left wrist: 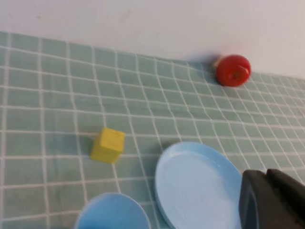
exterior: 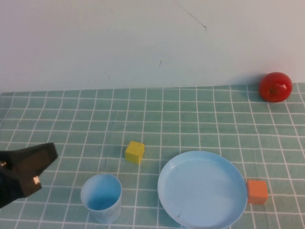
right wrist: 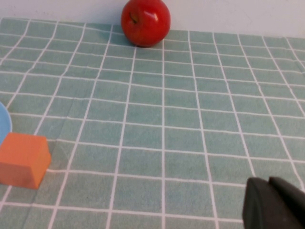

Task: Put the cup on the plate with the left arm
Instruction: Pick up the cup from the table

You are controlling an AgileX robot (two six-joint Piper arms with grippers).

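The light blue cup (exterior: 101, 198) stands upright at the front, left of the large light blue plate (exterior: 202, 188). Both also show in the left wrist view, the cup (left wrist: 112, 212) beside the plate (left wrist: 190, 186). My left gripper (exterior: 40, 167) hovers at the front left, to the left of the cup and apart from it; in its wrist view the left gripper (left wrist: 267, 172) is shut and empty. My right gripper (right wrist: 268, 180) is shut and empty over the mat; it does not show in the high view.
A yellow cube (exterior: 135, 152) lies behind the cup and plate. An orange cube (exterior: 257, 191) sits by the plate's right rim. A red apple (exterior: 275, 87) rests at the back right by the white wall. A green checked mat (exterior: 71, 119) covers the table.
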